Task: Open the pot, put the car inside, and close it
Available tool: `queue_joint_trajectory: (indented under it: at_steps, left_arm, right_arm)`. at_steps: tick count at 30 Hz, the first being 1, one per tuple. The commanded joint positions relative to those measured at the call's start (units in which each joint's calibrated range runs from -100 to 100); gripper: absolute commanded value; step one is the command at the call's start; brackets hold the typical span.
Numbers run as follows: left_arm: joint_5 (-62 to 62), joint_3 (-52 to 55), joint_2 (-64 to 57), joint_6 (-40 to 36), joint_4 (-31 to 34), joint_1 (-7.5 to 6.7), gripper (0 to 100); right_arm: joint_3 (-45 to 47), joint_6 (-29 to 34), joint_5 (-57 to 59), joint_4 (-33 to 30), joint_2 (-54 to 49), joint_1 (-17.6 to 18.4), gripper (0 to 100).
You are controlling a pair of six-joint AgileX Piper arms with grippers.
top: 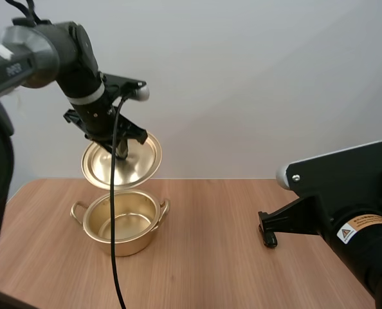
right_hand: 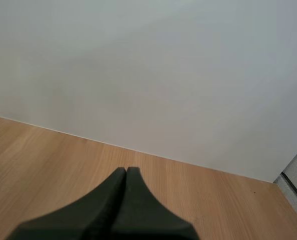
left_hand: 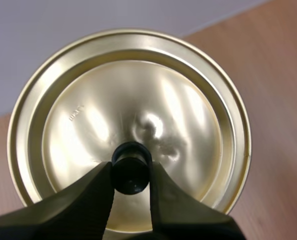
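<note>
Left tool [left_hand: 130, 167] pinches black knob [left_hand: 131, 179] of round golden metal lid [left_hand: 138, 90] above open golden two-handled pot [top: 123, 243]; right tool [right_hand: 126, 171] pressed together over wooden bench [top: 210, 264].

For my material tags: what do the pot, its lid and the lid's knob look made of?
The pot looks like thin, polished gold-toned metal that mirrors light inside. The lid is the same shiny metal, with streaked reflections. Its knob is matte black, probably plastic.
</note>
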Motion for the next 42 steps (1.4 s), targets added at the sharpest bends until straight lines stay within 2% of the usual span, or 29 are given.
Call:
queue_joint_trajectory:
  at_steps: [1,7,12,16,19,23,27,29,34,38,42]
  left_arm:
    - [-5.5,-7.0,-6.3,-0.4,-5.0,0.04,0]
    - [-32.1,-14.2,-20.9,-0.7,-16.0,0.04,0]
    - [-57.0,-15.4,-30.8,0.9,-16.4,0.04,0]
    - [-66.6,-15.4,-35.9,0.8,-16.2,0.04,0]
    - [-70.4,-15.4,-38.6,0.8,-16.2,0.04,0]
    - [-75.5,-15.4,-40.8,0.8,-16.2,0.04,0]
    - [-73.5,-16.6,-41.2,0.9,-16.2,0.04,0]
    - [-72.7,-17.0,-41.4,0.9,-16.2,0.04,0]
    - [-71.0,-18.7,-41.3,0.9,-15.0,0.04,0]
    - [-70.8,-19.0,-41.3,0.9,-12.7,0.04,0]
    - [-69.5,-19.0,-41.3,0.9,-11.5,0.04,0]
  right_arm:
    - [0.0,-0.1,-0.1,0.0,0.0,0.0,0]
    - [0.0,-0.1,-0.1,0.0,0.0,0.0,0]
    - [0.0,-0.1,-0.1,0.0,0.0,0.0,0]
    - [0.0,-0.1,-0.3,0.0,1.9,0.0,0]
    - [0.0,-0.3,-2.6,0.0,5.4,0.0,0]
    - [-0.3,-5.1,-11.6,0.0,11.8,-0.8,0]
    - [-4.5,-6.0,-13.0,0.4,22.0,-1.6,0]
    - [-8.1,-6.0,-11.8,1.4,30.4,-1.7,0]
    - [-19.1,-6.0,-3.7,5.2,50.8,-1.7,0]
    - [-28.7,-6.2,9.0,3.3,64.7,-1.7,0]
    - [-35.1,-6.3,18.2,1.5,73.0,-1.7,0]
